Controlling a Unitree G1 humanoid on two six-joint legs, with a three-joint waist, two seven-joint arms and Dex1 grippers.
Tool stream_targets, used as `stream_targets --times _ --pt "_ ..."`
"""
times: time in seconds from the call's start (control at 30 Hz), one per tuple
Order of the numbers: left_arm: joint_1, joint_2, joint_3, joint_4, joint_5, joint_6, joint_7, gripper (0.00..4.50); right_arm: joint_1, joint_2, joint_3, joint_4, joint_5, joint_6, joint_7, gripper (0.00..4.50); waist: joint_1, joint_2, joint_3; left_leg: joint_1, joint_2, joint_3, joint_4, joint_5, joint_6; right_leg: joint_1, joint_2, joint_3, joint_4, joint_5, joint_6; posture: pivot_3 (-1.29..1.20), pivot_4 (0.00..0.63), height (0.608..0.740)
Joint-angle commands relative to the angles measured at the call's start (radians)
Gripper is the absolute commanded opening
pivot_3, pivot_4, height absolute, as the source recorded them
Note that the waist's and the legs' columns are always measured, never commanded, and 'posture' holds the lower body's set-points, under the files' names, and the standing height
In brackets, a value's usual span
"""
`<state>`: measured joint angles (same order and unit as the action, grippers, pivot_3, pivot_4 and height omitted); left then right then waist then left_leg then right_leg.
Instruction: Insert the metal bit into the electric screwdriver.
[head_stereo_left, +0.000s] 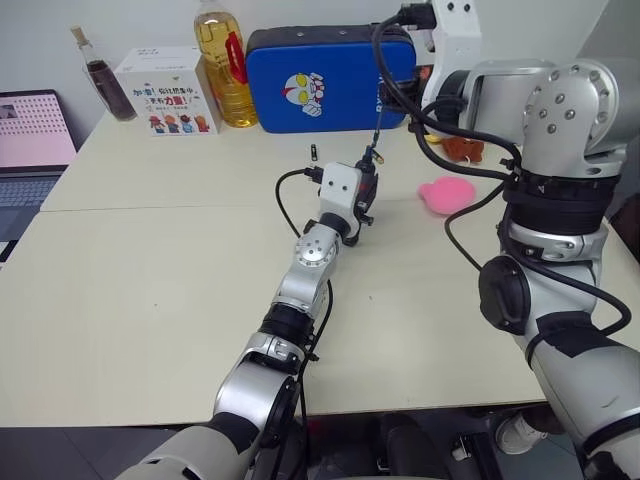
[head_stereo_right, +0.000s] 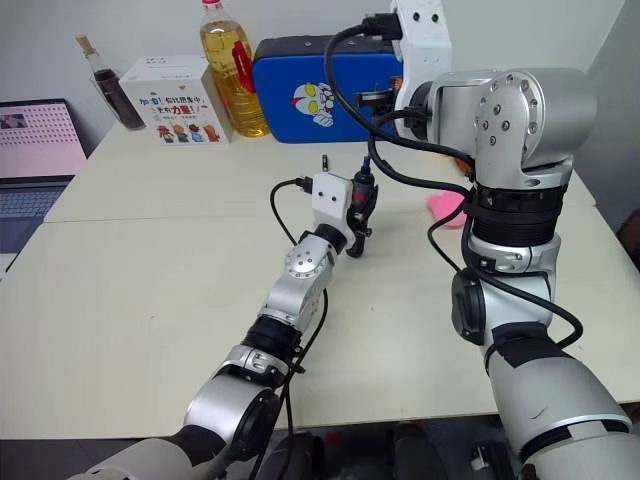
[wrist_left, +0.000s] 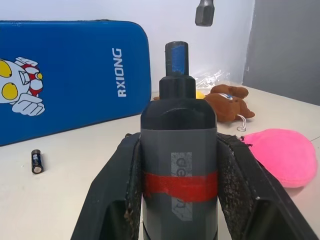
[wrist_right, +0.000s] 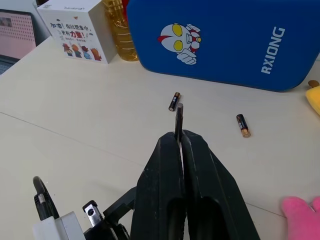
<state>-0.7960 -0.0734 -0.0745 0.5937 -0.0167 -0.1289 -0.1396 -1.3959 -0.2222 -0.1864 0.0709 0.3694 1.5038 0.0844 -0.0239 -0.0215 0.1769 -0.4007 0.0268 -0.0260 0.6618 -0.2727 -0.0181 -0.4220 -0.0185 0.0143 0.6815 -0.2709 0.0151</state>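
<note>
My left gripper (wrist_left: 178, 142) is shut on the electric screwdriver (wrist_left: 178, 125), a dark cylinder with a red band. It stands between the two black fingers with its narrow tip up. In the head views this gripper (head_stereo_left: 364, 200) is over the middle of the table. My right gripper (wrist_right: 181, 137) is shut on the metal bit (wrist_right: 178, 117), a thin grey rod sticking out past the fingertips. The bit's end (wrist_left: 204, 12) hangs a little above the screwdriver's tip and to one side of it, without touching it.
A blue case (head_stereo_left: 330, 75) stands at the back of the table. Two small batteries (wrist_right: 173, 101) (wrist_right: 242, 125) lie in front of it. A pink plush (head_stereo_left: 447, 192) and a brown toy (wrist_left: 227, 102) lie on the right. An oil bottle (head_stereo_left: 224, 65), a white box (head_stereo_left: 165, 90) and a laptop (head_stereo_left: 30, 135) are on the left.
</note>
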Motion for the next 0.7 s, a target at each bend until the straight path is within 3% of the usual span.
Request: stream_targets --times 0.03,0.27,0.7 --pt "0.025 -0.005 -0.011 -0.056 0.017 0.004 0.01 1.65 -0.036 -0.003 -0.025 -0.056 -0.004 0.013 -0.002 0.09 0.0 0.0 0.0 0.0 0.0 0.0 0.0 0.0 0.0 0.0 0.0 0.0 0.0 0.0 0.0 0.0 0.15 0.74" --pt "0.108 -0.009 -0.031 -0.176 0.028 0.063 0.009 1.65 -0.035 0.011 -0.043 -0.082 0.001 0.053 0.003 0.09 -0.001 0.0 0.0 0.0 0.0 0.0 0.0 0.0 0.0 0.0 0.0 0.0 0.0 0.0 0.0 0.0 0.15 0.74" --pt "0.117 -0.014 -0.043 -0.198 0.04 0.091 0.017 1.65 -0.035 0.03 -0.062 -0.095 -0.007 0.087 0.008 0.09 -0.001 0.0 0.0 0.0 0.0 0.0 0.0 0.0 0.0 0.0 0.0 0.0 0.0 0.0 0.0 0.0 0.15 0.74"
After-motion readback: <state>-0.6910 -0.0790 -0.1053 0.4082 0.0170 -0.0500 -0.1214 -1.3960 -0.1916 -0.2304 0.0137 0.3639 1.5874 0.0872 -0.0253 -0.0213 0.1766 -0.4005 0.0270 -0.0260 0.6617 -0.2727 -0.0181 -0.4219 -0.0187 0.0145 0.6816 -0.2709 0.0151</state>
